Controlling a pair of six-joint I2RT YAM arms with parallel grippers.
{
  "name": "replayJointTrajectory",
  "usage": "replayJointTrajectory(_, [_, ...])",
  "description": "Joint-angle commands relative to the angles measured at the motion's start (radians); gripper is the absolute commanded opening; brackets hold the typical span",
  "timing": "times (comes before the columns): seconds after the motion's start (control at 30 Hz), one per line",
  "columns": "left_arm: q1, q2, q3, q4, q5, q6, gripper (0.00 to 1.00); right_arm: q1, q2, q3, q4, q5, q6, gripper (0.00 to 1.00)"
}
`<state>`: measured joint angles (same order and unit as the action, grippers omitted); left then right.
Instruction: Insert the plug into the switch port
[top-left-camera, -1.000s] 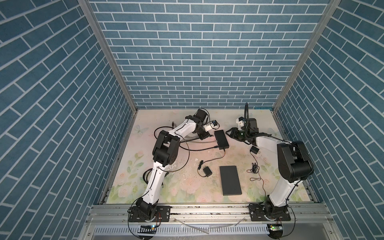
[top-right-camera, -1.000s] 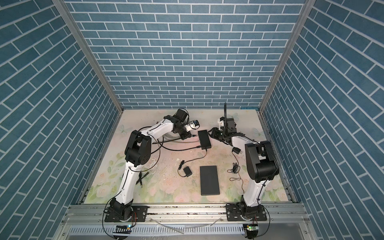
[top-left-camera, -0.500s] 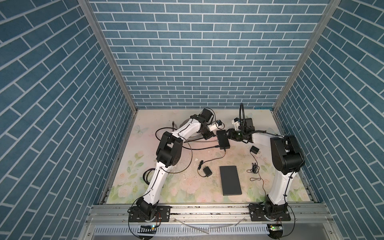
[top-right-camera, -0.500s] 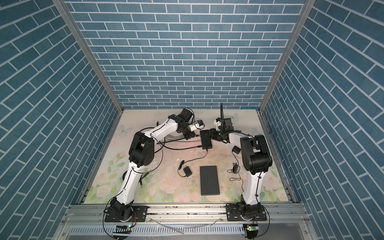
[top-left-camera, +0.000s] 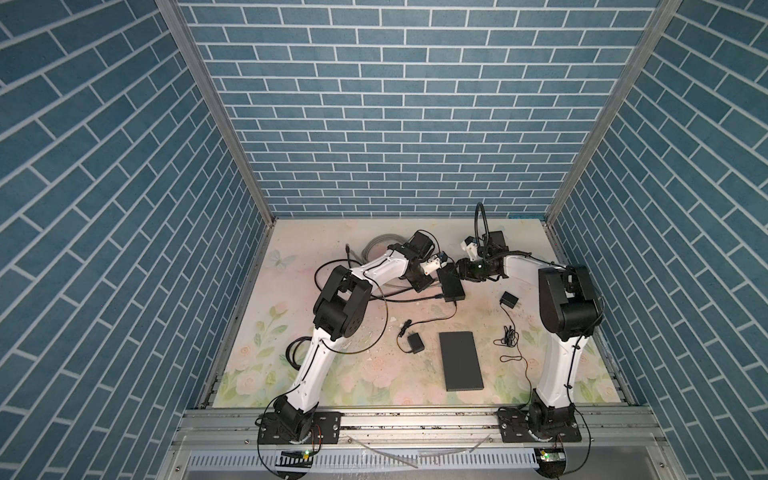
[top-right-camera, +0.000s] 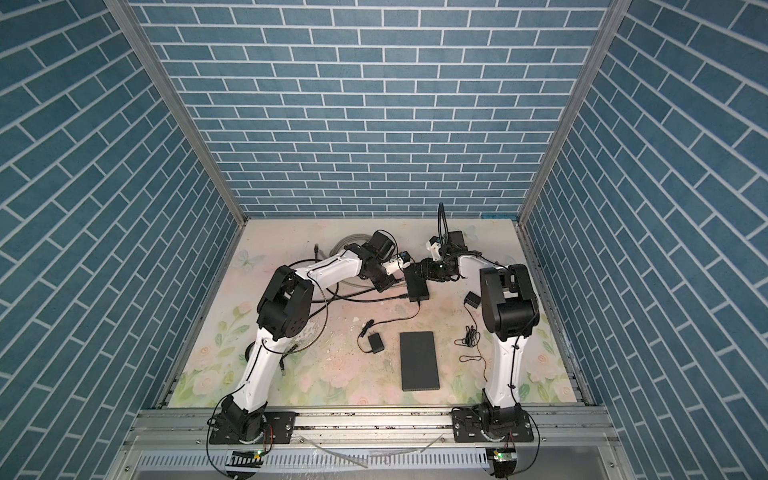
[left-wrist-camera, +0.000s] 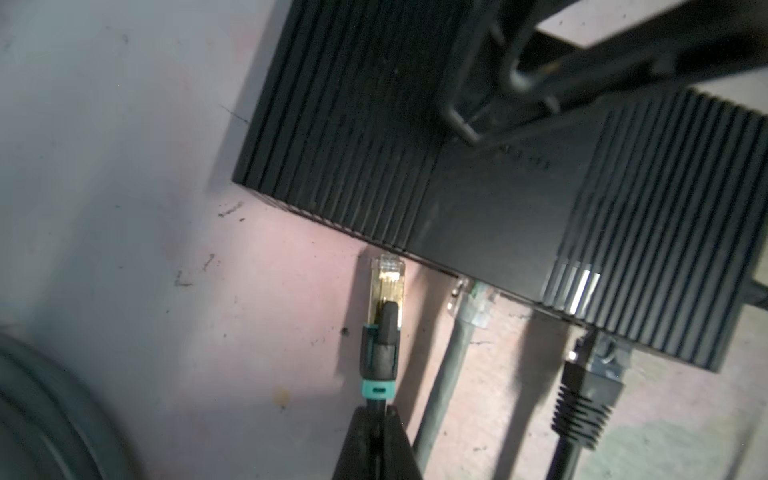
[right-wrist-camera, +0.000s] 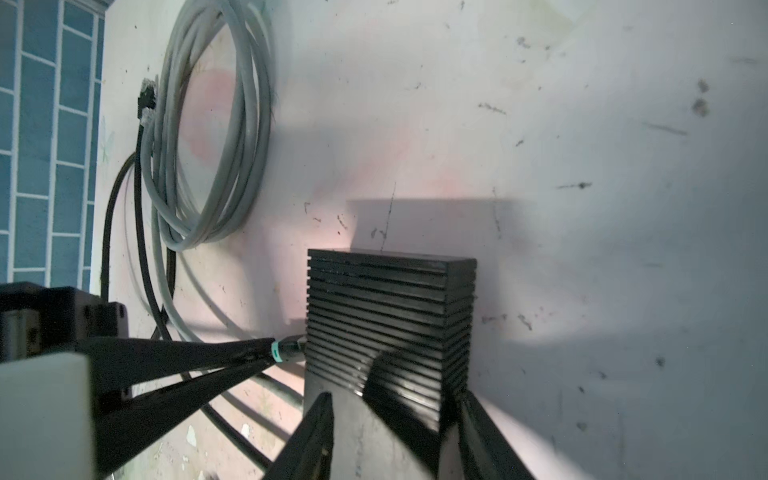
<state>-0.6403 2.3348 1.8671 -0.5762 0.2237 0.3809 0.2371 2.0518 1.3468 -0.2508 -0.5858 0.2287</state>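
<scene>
Both arms closed in on the ribbed black switch box (top-left-camera: 453, 286) since a second ago. My left gripper (left-wrist-camera: 380, 411) pinches the clear-tipped black network plug (left-wrist-camera: 386, 282) at its teal-ringed rear; tip just beside the port face, not in. Grey cable (left-wrist-camera: 457, 353) and black cable (left-wrist-camera: 582, 399) sit plugged alongside. My right gripper (right-wrist-camera: 395, 397) spread astride the switch, grip unclear. Pale floral worktop (top-left-camera: 374, 374), blue brick walls (top-left-camera: 395, 124).

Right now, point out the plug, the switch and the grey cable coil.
plug (left-wrist-camera: 387, 282), left wrist view, its clear tip.
switch (left-wrist-camera: 490, 208), left wrist view, its smooth top panel.
grey cable coil (right-wrist-camera: 249, 137), right wrist view, the loop's strands.
</scene>
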Motion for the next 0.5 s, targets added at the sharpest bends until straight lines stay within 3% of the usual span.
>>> replayJointTrajectory(0.0, [-0.004, -0.044, -0.037, 0.052, -0.044, 0.005, 0.03, -0.001, 0.029, 0.052, -0.104, -0.024, -0.104, 0.49])
replayJointTrajectory(0.3, [0.049, -0.1, -0.084, 0.058, 0.045, 0.109, 0.03, -0.001, 0.054, 0.084, -0.13, -0.048, -0.111, 0.49])
replayJointTrajectory(0.47, [0.037, -0.11, -0.121, 0.145, 0.059, 0.06, 0.02, 0.0, 0.068, 0.098, -0.155, -0.093, -0.128, 0.49])
